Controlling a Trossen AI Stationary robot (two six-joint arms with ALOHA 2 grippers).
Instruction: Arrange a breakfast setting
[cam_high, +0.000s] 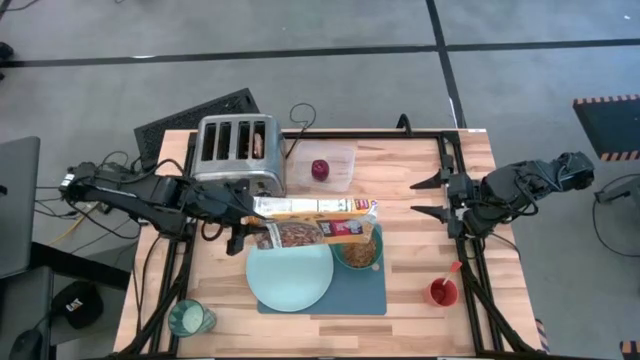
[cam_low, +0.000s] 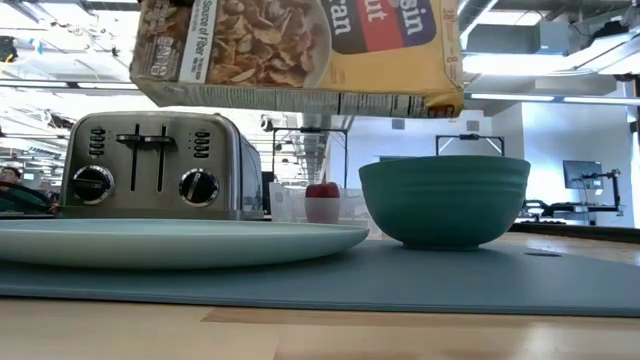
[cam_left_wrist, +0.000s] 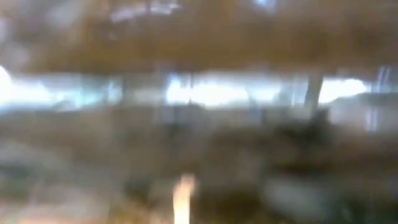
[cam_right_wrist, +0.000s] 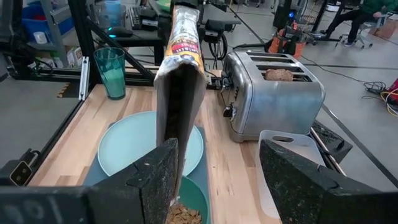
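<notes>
The left pincer (cam_high: 247, 228) is clamped on a tipped cereal box (cam_high: 318, 222) whose open mouth hangs over the green bowl (cam_high: 358, 251) on the slate-blue mat (cam_high: 350, 292), beside the mint plate (cam_high: 290, 278). The right pincer (cam_high: 428, 196) waits spread apart at the bench's (cam_high: 410, 250) edge.

A robotics lab or workshop — grey concrete floor (cam_high: 330, 70) with taped lines, strip lights overhead, benches and monitors beyond the wooden table (cam_high: 410, 240).

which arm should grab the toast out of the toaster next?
Probably right. The left gripper holds the cereal box tipped over the bowl. The right gripper is open and free, though farther from the toast.
</notes>
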